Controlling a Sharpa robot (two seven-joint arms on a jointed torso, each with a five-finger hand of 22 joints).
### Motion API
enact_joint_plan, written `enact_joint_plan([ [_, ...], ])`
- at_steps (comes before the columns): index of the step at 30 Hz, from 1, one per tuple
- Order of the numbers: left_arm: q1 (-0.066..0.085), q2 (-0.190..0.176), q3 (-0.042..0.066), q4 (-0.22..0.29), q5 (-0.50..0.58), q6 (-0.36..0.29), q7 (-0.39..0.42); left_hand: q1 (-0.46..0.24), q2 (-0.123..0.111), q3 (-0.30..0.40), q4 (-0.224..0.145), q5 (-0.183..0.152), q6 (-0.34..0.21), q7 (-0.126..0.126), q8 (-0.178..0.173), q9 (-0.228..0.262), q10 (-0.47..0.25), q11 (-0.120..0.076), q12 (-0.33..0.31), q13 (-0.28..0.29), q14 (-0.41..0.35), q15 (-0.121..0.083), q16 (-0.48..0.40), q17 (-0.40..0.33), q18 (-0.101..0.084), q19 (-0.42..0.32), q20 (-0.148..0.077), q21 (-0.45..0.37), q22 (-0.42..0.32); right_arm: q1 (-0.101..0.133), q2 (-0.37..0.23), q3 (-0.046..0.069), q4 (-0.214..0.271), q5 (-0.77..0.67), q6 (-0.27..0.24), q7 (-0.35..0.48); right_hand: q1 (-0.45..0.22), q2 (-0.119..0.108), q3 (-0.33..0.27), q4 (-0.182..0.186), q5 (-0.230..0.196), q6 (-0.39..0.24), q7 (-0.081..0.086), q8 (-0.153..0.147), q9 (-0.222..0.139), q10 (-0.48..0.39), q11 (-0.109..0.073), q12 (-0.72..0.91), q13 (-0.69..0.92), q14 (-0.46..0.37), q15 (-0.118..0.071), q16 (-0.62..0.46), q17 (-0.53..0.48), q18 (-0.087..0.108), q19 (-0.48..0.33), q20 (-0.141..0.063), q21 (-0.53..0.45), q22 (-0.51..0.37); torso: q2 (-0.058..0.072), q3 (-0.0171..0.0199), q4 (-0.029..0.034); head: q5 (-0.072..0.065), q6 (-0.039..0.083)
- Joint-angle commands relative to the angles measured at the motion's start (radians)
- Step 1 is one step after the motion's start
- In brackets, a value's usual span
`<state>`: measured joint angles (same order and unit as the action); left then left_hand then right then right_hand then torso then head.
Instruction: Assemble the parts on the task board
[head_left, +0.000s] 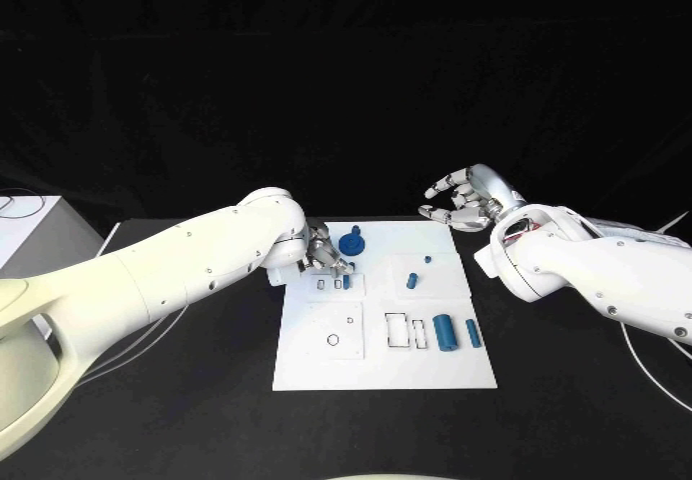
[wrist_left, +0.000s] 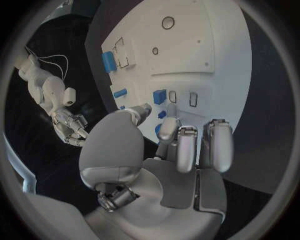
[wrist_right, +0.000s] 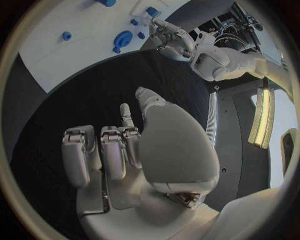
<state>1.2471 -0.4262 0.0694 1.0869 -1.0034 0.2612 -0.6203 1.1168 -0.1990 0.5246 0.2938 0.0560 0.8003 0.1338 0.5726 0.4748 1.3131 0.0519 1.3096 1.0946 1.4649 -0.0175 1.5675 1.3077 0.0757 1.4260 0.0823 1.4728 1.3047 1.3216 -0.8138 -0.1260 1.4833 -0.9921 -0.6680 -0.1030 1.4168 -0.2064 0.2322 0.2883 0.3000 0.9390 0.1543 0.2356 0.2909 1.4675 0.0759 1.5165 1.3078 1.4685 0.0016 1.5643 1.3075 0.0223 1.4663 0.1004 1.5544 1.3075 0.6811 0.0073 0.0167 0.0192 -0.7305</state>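
Sitting in the middle of the black table (head_left: 173, 400), the white task board (head_left: 378, 370) carries several blue parts: a gear-shaped piece (head_left: 353, 243) at its far edge, a small blue block (head_left: 348, 283) beside two small rectangular slots, a short peg (head_left: 413, 281) near the centre, and a wide block (head_left: 444, 331) with a slim pin (head_left: 473, 333) beside the larger outlined recesses nearer the robot. The left hand (head_left: 323, 254) hovers at the board's far left corner, its fingers (wrist_left: 178, 145) reaching down toward the small blue block; whether they actually pinch it or only touch it I cannot tell, since the fingertips hide the contact. The right hand (head_left: 469, 200) hangs above the table off the board's far right corner, fingers loosely curled and holding nothing.

The likely trouble lies at that small block. If the fingers close off-centre, it may tip or skid across the smooth plate, perhaps into the neighbouring slots at an angle and jam there. Pressing down unevenly could also shift the board itself, which nothing visibly anchors, while the gear just beside the hand could be knocked.
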Motion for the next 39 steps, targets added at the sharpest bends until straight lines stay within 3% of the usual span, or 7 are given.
enact_joint_plan([
  [1,0.001,0.009,-0.001,-0.002,0.026,0.037,0.000,-0.009,0.001,0.006,-0.001,-0.005,-0.007,-0.003,0.003,0.001,-0.008,0.000,-0.006,-0.004,0.106,0.008,0.003,0.263,-0.020,0.002,0.006,0.006,0.001,0.000,0.003,0.001,-0.001,-0.013,0.016,-0.002,-0.009,-0.002,0.007,-0.001,0.004,-0.009,0.001,0.004,0.002,0.049,-0.004,-0.001,0.221,0.102,-0.005,0.006,0.263,-0.016,0.096,-0.003,-0.004,0.244,0.001,0.0000,0.0001,-0.002,-0.003],
  [17,0.000,0.028,-0.019,-0.022,0.045,0.056,0.006,-0.003,0.002,0.016,-0.004,-0.004,-0.010,-0.004,0.006,0.006,-0.015,-0.001,-0.012,-0.016,0.106,0.007,0.003,0.263,-0.020,0.001,0.006,0.006,0.000,0.000,0.008,0.001,-0.003,-0.018,0.020,-0.005,-0.010,-0.001,0.007,0.000,0.004,-0.010,0.001,0.004,0.002,0.049,-0.004,-0.001,0.221,0.102,-0.005,0.006,0.263,-0.016,0.096,-0.003,-0.004,0.244,0.001,0.0014,0.0011,-0.004,-0.011],
  [33,-0.001,0.029,-0.024,-0.026,0.056,0.057,0.012,0.030,0.008,0.060,-0.009,-0.004,-0.015,-0.007,0.020,0.024,-0.024,-0.004,-0.022,-0.036,0.106,0.005,0.003,0.263,-0.020,-0.001,0.005,0.006,0.001,0.000,0.011,0.001,-0.005,-0.018,0.023,-0.008,-0.013,0.000,0.009,-0.001,0.004,-0.011,0.001,0.005,0.004,0.050,-0.004,0.000,0.222,0.102,-0.005,0.006,0.263,-0.016,0.096,-0.003,-0.004,0.244,0.000,0.0013,0.0011,-0.006,-0.013],
  [36,-0.001,0.028,-0.024,-0.026,0.058,0.052,0.012,0.057,0.012,0.105,-0.018,-0.002,-0.019,-0.011,0.040,0.042,-0.030,-0.007,-0.028,-0.050,0.106,0.001,0.003,0.263,-0.019,-0.002,0.002,0.006,-0.001,0.000,0.011,0.001,-0.006,-0.018,0.024,-0.009,-0.013,0.000,0.009,-0.001,0.004,-0.011,0.001,0.005,0.004,0.050,-0.004,0.000,0.222,0.102,-0.005,0.006,0.263,-0.016,0.096,-0.003,-0.004,0.244,0.000,0.0011,0.0012,-0.007,-0.013],
  [39,-0.001,0.027,-0.024,-0.024,0.063,0.044,0.012,0.090,0.021,0.181,-0.050,-0.001,-0.005,-0.028,0.103,0.087,-0.023,-0.023,-0.019,-0.034,0.106,-0.012,0.003,0.263,-0.019,-0.004,-0.007,0.005,-0.002,0.000,0.011,0.001,-0.007,-0.019,0.025,-0.009,-0.013,0.000,0.009,-0.001,0.004,-0.011,0.001,0.005,0.004,0.050,-0.004,0.000,0.222,0.102,-0.005,0.006,0.263,-0.016,0.096,-0.003,-0.004,0.244,0.001,0.0008,0.0007,-0.007,-0.012],
])
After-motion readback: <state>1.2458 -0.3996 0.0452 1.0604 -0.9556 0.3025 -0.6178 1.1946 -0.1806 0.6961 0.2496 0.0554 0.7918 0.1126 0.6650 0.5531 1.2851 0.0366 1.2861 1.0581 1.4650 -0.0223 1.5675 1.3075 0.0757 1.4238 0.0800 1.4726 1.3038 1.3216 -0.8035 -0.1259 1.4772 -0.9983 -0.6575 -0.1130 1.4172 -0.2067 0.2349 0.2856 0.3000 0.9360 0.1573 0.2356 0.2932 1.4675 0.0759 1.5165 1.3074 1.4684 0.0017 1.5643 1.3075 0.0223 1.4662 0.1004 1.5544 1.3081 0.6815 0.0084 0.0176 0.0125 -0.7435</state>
